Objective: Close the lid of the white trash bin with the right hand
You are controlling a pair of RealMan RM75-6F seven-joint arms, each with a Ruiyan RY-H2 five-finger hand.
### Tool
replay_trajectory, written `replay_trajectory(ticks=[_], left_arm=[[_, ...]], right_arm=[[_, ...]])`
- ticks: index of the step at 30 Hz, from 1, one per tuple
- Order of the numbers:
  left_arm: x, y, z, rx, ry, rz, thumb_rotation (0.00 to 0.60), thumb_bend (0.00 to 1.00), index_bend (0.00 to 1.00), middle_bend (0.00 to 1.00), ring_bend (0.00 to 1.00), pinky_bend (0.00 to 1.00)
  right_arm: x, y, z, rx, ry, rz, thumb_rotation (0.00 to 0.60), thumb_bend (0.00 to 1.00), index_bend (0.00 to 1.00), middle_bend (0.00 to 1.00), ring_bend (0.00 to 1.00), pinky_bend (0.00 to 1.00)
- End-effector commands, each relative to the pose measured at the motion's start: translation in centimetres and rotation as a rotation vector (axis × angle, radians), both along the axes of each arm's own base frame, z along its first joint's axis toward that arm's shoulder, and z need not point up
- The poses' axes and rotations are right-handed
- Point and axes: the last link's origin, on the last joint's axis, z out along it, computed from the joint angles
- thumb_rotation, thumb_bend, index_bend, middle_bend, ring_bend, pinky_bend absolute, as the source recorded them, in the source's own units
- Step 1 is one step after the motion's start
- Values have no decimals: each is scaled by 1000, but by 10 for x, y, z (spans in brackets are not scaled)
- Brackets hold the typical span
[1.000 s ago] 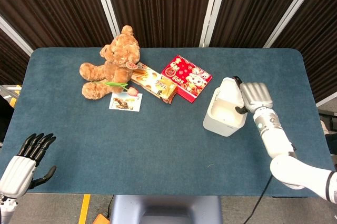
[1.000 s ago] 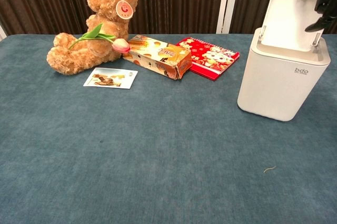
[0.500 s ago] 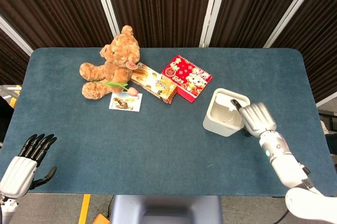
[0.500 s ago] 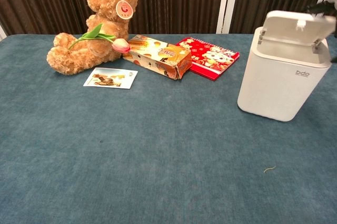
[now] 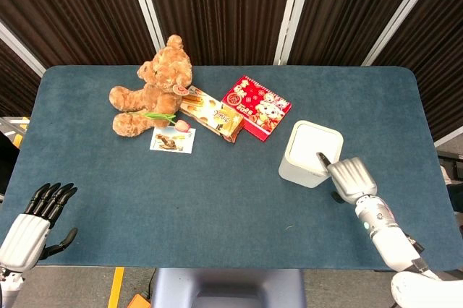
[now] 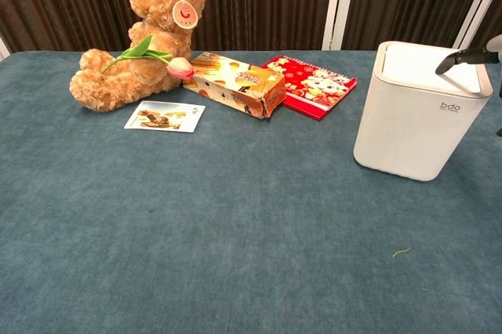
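The white trash bin (image 5: 302, 165) stands right of the table's middle, and its lid (image 5: 314, 139) lies flat and closed on top. My right hand (image 5: 351, 178) hovers at the bin's near right corner, fingers stretched out and holding nothing. One dark fingertip (image 5: 322, 157) reaches over the lid's edge. The chest view shows the bin (image 6: 408, 126) with its lid (image 6: 412, 55) down, and only a fingertip of my right hand (image 6: 464, 57) just above the lid's right side. My left hand (image 5: 36, 217) hangs open off the table's near left corner.
A brown teddy bear (image 5: 152, 87) with a tulip (image 5: 168, 118), a photo card (image 5: 173, 140), an orange snack box (image 5: 213, 114) and a red box (image 5: 255, 105) lie at the back left of the blue table (image 5: 217, 199).
The lid went from standing upright to flat and closed. My right hand swept down and toward me with it, ending at the bin's near right corner. The left hand stayed put.
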Motion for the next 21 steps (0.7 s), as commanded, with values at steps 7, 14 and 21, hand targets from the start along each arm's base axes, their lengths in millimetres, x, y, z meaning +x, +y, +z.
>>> replay_trajectory(ticks=[7, 14, 21], left_arm=[[0, 0, 0, 10, -3, -9, 600, 372, 1, 72, 0, 16], [2, -1, -2, 9, 0, -19, 600, 373, 1, 69, 0, 16], [3, -2, -5, 6, -1, -44, 600, 373, 1, 16, 0, 15]], right_arm=[[-3, 41, 35, -292, -267, 209, 600, 367, 10, 919, 838, 865], [-43, 104, 15, -243, -381, 246, 600, 367, 0, 333, 315, 494], [-74, 139, -10, -287, -381, 315, 600, 358, 0, 0, 0, 0]])
